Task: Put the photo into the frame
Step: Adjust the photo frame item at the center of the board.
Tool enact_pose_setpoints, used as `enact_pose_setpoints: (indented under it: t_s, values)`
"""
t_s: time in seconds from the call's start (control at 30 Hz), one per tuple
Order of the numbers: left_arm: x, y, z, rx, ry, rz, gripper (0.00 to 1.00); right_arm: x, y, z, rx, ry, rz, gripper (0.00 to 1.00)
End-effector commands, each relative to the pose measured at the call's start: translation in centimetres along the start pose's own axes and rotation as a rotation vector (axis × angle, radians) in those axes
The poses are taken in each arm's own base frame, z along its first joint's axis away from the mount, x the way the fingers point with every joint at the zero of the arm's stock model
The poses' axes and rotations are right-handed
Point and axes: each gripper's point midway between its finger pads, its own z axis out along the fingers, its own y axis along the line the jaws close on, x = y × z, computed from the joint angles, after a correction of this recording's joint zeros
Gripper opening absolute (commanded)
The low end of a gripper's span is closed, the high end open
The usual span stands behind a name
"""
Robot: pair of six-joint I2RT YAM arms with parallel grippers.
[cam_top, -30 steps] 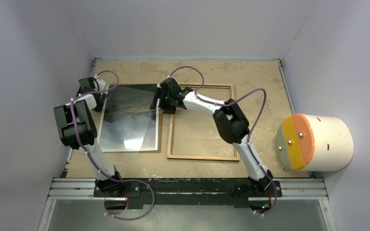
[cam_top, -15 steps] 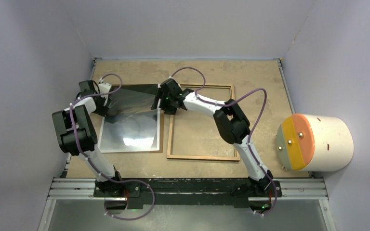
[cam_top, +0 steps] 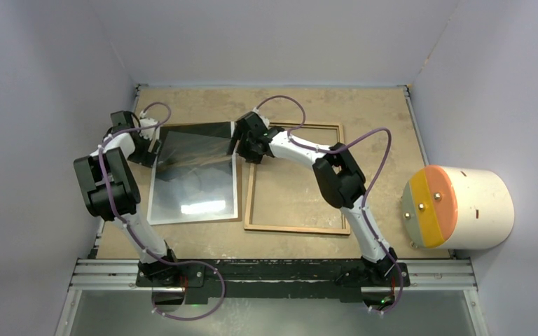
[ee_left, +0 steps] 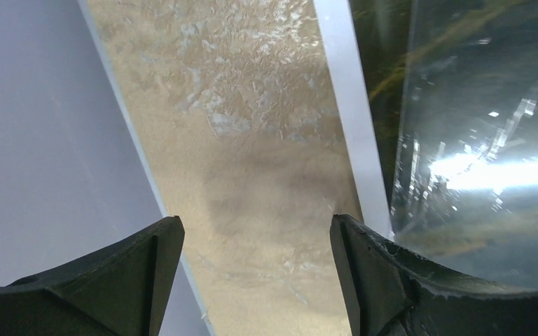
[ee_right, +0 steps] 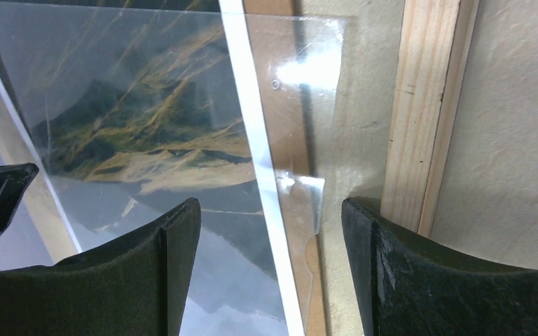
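Observation:
The photo (cam_top: pixel 196 189) lies face up on the table's left half, with a dark misty mountain scene and a white border (ee_right: pixel 252 119). A clear glossy sheet (ee_right: pixel 308 84) lies over it and overhangs its right edge; it also shows in the left wrist view (ee_left: pixel 476 140). The frame (cam_top: pixel 294 228) lies to the right, wood side up and empty, with its rim (ee_right: pixel 420 105) close by. My left gripper (cam_top: pixel 148 145) is open over bare table (ee_left: pixel 256 227) at the photo's far left edge. My right gripper (cam_top: pixel 240 145) is open, straddling the photo's right border (ee_right: pixel 271 206).
A white cylinder (cam_top: pixel 462 206) with an orange and yellow end lies at the right edge. Grey walls close in the left, far and right sides. A metal rail (cam_top: pixel 273 273) runs along the near edge. A brown board edge (ee_right: pixel 312 280) shows under the clear sheet.
The clear sheet's far end has come down and lies flatter over the photo. The photo and sheet have shifted slightly right. My left gripper has moved only slightly.

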Motion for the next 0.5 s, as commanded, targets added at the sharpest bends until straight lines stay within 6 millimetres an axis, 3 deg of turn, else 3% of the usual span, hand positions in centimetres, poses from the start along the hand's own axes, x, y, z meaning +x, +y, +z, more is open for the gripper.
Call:
enact_pose_setpoints:
  t_s: [0.0,0.2,0.4,0.47]
  values:
    - [1.2,0.6,2.0,-0.043,0.058,-0.062,0.80,-0.8,-3.5,0.5,0.145,-0.016,-0.006,0.76]
    - [2.5,-1.6,3.1,0.006,0.082,-0.050,0.80,0.3,-4.3,1.7,0.155,0.024,0.016,0.76]
    - [3.7,-5.1,3.6,0.106,0.103,-0.033,0.80,1.2,-0.7,2.2,-0.049,0.090,0.117,0.76]
    - [4.2,-7.2,3.8,0.168,0.107,-0.020,0.79,0.9,0.9,1.8,-0.141,0.106,0.158,0.76]
